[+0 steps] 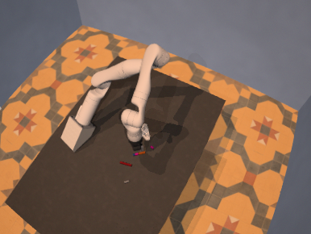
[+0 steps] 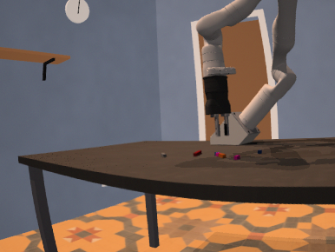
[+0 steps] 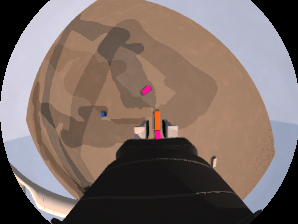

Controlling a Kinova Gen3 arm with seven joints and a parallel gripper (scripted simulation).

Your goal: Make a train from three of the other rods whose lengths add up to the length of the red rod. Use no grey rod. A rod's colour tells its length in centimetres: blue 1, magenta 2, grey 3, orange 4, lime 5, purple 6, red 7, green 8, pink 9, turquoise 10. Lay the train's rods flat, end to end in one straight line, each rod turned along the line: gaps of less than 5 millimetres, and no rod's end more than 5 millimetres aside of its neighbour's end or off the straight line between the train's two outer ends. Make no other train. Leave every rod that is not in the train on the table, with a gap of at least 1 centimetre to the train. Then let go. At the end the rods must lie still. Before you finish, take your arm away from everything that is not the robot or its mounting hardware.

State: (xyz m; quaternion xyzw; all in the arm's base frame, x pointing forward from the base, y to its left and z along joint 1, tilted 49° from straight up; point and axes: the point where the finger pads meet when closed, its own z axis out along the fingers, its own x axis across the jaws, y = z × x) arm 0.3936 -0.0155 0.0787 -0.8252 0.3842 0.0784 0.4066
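Note:
A magenta rod (image 1: 136,154) (image 2: 216,154) (image 3: 158,135) and an orange rod (image 1: 142,152) (image 2: 221,155) (image 3: 157,119) lie end to end in one line on the table. My gripper (image 1: 138,148) (image 2: 220,129) (image 3: 155,126) hangs straight above the orange rod, clear of the table, open and empty. The red rod (image 1: 126,164) (image 2: 197,153) lies a little in front of them. A second magenta rod (image 1: 151,147) (image 2: 236,156) (image 3: 147,90) lies apart to the right. A small blue rod (image 2: 259,151) (image 3: 103,113) lies farther off.
A short grey rod (image 1: 126,181) (image 2: 163,154) lies alone toward the table's front. The arm's base block (image 1: 77,135) (image 2: 236,130) stands on the dark table (image 1: 72,190) (image 2: 130,169) at the left side.

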